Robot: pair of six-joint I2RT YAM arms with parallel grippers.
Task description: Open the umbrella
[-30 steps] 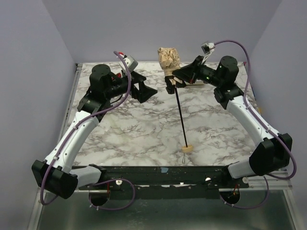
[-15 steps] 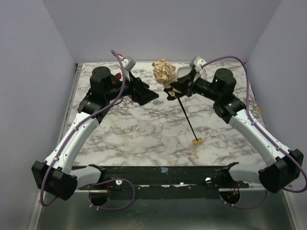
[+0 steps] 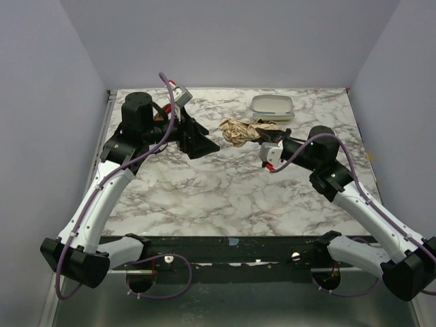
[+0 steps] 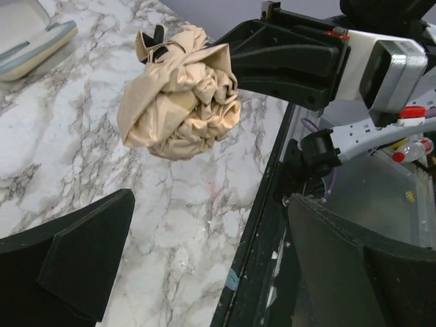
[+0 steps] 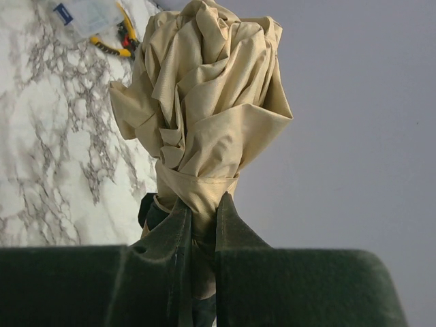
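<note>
The umbrella [image 3: 237,131] is a crumpled beige fabric bundle held above the table's back middle. My right gripper [image 3: 264,142] is shut on the bundle's strapped neck [image 5: 201,187], with the fabric [image 5: 204,88] pointing away from the wrist toward the left arm. The black shaft and the handle knob are hidden. My left gripper [image 3: 199,140] is open and empty, a short way left of the bundle. In the left wrist view the bundle [image 4: 180,92] hangs ahead of my wide-apart fingers [image 4: 75,252], apart from them.
A white case [image 3: 272,104] lies at the back of the marble table [image 3: 204,197], just behind the right gripper. Red-and-yellow pliers [image 5: 112,41] lie on the table beyond the bundle. The table's black front rail [image 4: 262,231] shows in the left wrist view.
My right arm has swung down and back toward the front right, tipping the umbrella from upright to lying toward the left gripper. The shaft and handle have gone out of sight.
</note>
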